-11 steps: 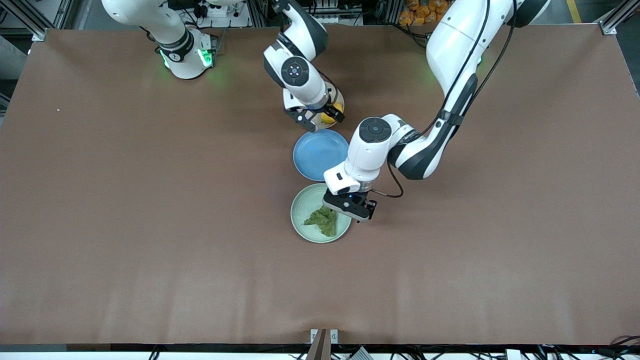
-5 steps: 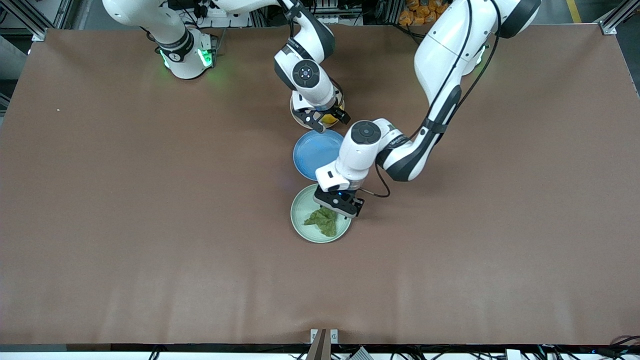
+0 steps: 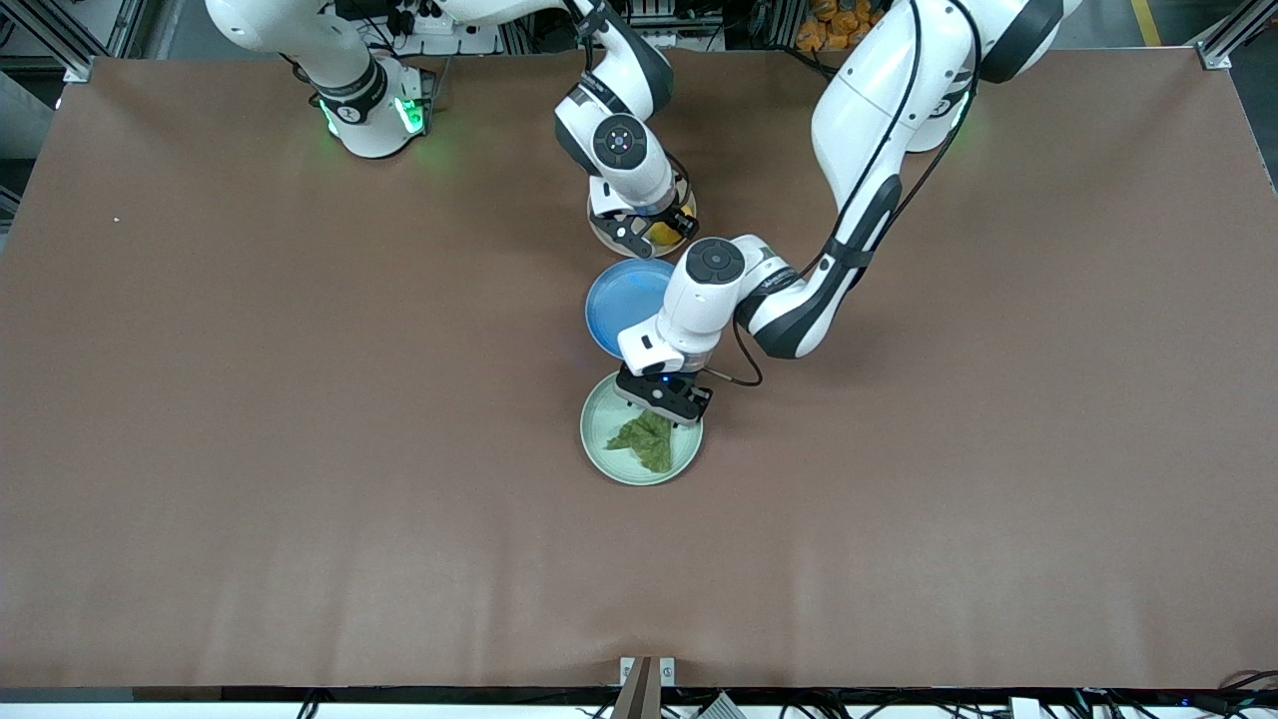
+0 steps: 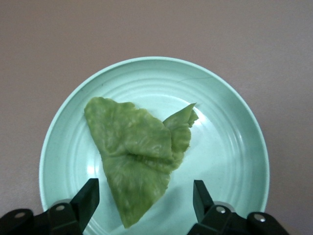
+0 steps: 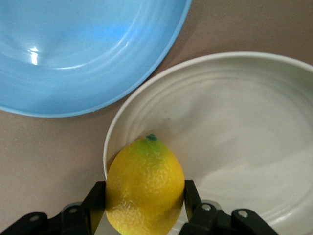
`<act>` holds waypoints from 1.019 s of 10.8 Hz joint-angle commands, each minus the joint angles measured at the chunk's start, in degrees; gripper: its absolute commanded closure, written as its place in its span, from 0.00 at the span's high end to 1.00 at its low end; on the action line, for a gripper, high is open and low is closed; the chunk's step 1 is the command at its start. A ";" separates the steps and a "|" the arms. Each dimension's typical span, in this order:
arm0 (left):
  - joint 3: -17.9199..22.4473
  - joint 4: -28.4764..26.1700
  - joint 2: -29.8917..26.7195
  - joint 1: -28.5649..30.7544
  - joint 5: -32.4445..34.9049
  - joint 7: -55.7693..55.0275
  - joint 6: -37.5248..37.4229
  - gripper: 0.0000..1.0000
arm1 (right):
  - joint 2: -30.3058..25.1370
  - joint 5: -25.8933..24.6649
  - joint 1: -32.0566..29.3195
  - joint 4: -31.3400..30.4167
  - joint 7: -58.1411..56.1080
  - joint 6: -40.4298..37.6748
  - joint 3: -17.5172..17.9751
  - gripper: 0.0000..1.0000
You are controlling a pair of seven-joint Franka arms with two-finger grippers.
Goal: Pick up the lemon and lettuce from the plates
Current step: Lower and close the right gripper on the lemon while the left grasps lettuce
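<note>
— Now, how is the lemon [image 5: 145, 185] held?
— It is clamped between the right pincer [image 5: 145, 201] fingers, low in the beige plate [image 5: 254, 147] beside the blue plate [image 3: 621, 296].
— And the lettuce [image 4: 136, 154]?
— It lies flat on the mint plate [image 4: 234, 147]; the left pincer [image 4: 145, 198] is spread wide, straddling it, nothing gripped.

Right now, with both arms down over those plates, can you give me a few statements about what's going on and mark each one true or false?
1. The right gripper is shut on the lemon. True.
2. The lettuce lies on the blue plate. False: it lies on the mint green plate.
3. The left gripper is open above the lettuce. True.
4. The blue plate holds the lemon. False: the lemon is at the beige plate.
5. The blue plate sits between the other two plates. True.
</note>
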 commanded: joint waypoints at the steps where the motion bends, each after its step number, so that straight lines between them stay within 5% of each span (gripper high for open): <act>1: 0.78 2.20 1.92 -0.81 -0.35 -1.17 1.25 0.65 | 1.79 -1.42 1.40 0.82 0.96 1.43 -0.92 0.00; 6: 0.78 2.20 2.54 -0.90 -0.35 -2.04 1.25 0.00 | -0.23 -2.91 1.22 0.48 0.69 0.38 -2.32 0.00; 11: 0.78 2.20 1.05 -0.82 -0.34 -5.30 0.99 0.00 | -7.34 -6.77 0.87 -1.11 0.87 -9.79 -3.65 0.00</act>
